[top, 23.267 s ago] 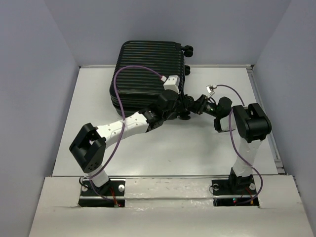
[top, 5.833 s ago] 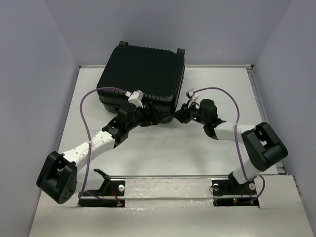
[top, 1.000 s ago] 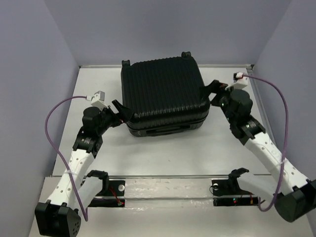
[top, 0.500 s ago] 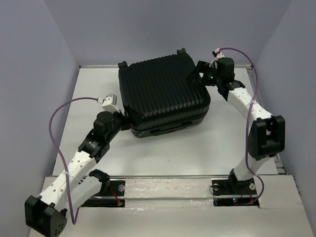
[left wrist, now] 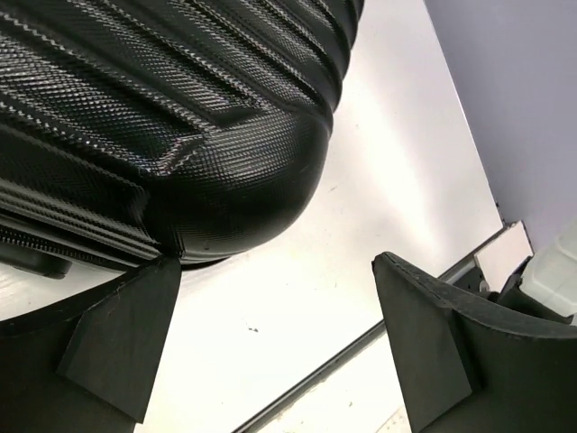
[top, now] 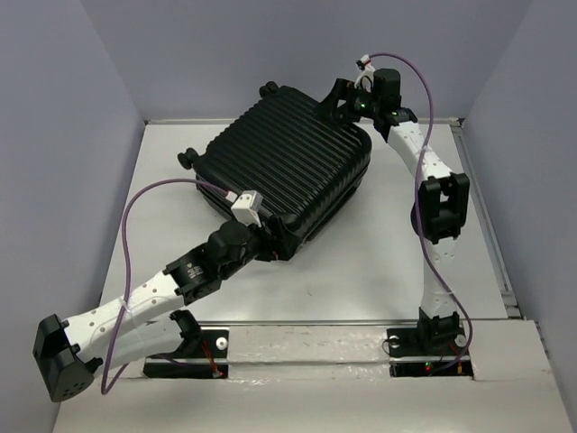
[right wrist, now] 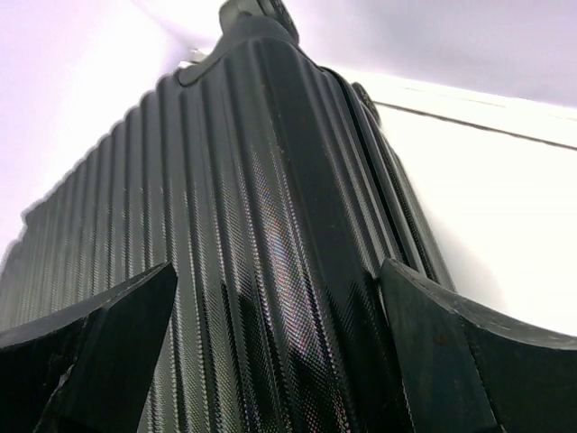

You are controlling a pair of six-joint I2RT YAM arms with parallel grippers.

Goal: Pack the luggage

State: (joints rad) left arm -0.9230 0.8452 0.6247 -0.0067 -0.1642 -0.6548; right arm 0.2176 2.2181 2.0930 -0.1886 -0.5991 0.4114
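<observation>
L fingers [left wrist: 117,334] / R fingers [right wrist: 442,352] spread | luggage [top: 288,171] opp. crnrs at each pair

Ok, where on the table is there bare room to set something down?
Widest bare stretch of table: near-right, bordered by the luggage, the left gripper and the upright right arm. A smaller patch lies far-left, between the luggage and the left wall. Crowded at the luggage's near corner and far-right corner, where the right gripper sits.

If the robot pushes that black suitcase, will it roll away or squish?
Probably no squishing: the suitcase has a ribbed, hard-looking shell. It lies flat, its wheels sticking out sideways, so it likely slides and turns on the smooth table rather than rolls.
</observation>
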